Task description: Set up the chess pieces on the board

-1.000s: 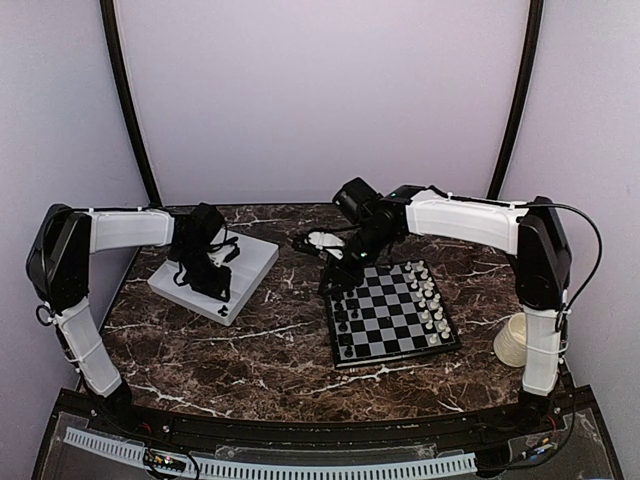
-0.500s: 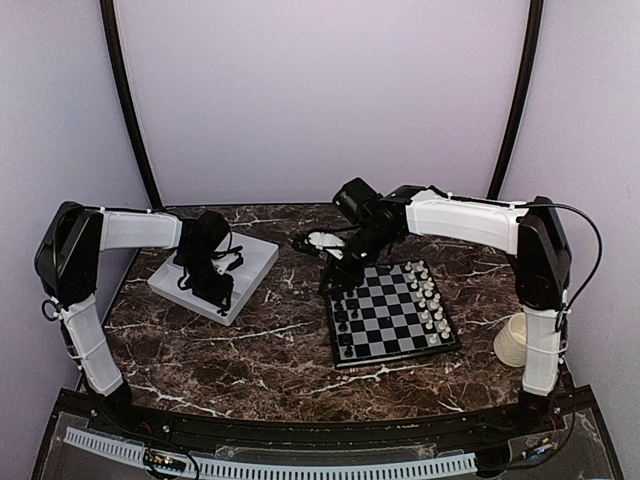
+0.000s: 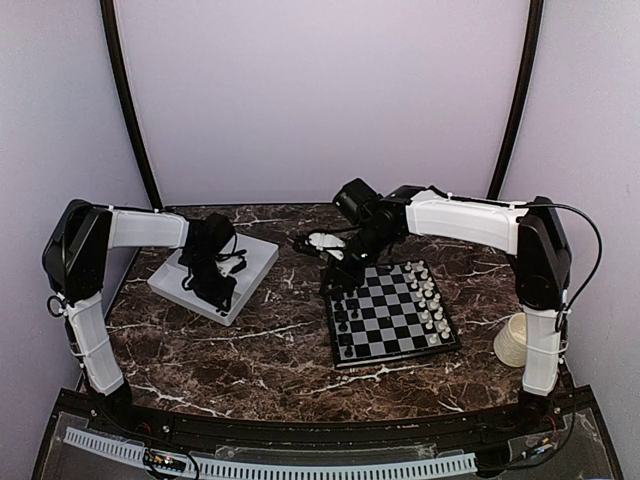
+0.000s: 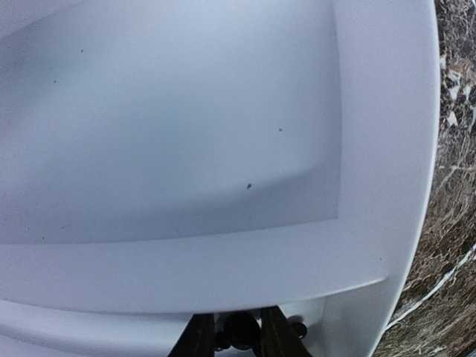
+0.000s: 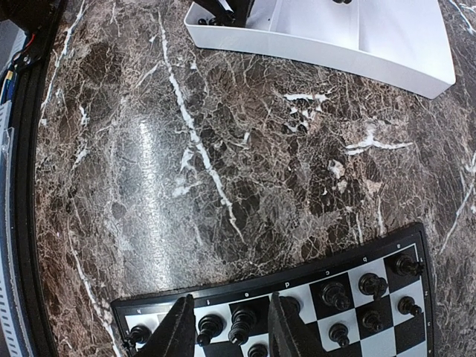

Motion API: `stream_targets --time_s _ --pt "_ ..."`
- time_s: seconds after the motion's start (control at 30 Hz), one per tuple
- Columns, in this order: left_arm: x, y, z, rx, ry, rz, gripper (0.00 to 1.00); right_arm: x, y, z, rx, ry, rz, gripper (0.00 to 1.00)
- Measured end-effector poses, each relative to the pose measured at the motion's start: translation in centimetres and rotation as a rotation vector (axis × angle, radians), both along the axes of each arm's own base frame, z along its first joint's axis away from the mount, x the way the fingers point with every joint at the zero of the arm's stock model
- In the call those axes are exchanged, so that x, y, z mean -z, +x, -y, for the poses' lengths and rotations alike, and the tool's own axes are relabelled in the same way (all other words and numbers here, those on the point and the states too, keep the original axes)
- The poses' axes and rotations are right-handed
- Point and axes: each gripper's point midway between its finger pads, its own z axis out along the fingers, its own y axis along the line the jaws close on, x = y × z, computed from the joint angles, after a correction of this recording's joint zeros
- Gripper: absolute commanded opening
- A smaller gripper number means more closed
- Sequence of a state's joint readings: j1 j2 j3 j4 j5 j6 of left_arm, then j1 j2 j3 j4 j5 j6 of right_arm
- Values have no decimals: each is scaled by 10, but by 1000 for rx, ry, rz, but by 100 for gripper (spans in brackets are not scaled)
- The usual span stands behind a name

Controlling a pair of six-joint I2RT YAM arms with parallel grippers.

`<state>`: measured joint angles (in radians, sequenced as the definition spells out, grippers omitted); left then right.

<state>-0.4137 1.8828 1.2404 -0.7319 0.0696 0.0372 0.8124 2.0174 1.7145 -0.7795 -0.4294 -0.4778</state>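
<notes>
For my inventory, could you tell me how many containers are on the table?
2: white rectangular plastic tray, back left; small cream cup, right edge, partly hidden.

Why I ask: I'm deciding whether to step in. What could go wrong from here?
1. The left gripper has its jaws either side of one tiny black piece by the tray wall; so small a piece may slip or pop out on lifting.
2. The right gripper hangs open over the board edge row, with standing pieces between its jaws; a sideways move could topple them.
</notes>
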Motion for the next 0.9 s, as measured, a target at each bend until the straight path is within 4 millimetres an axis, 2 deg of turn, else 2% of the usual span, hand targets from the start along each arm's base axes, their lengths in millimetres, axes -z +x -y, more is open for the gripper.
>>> stream_targets --time_s 0.23,0.4,0.7,0.8,0.9 --pt "0 5 2 -19 5 -15 24 0 0 0 0 -2 -2 35" --pt "0 7 3 -25 3 -13 15 1 -1 1 0 -4 -3 35" --pt "-3 8 1 -61 11 -6 9 1 -2 0 -3 -6 -2 34" --pt "-15 10 -1 -92 14 22 11 1 -2 0 -3 -6 -2 34" --pt "-43 19 1 -117 -20 95 19 1 -2 0 -2 -6 -2 34"
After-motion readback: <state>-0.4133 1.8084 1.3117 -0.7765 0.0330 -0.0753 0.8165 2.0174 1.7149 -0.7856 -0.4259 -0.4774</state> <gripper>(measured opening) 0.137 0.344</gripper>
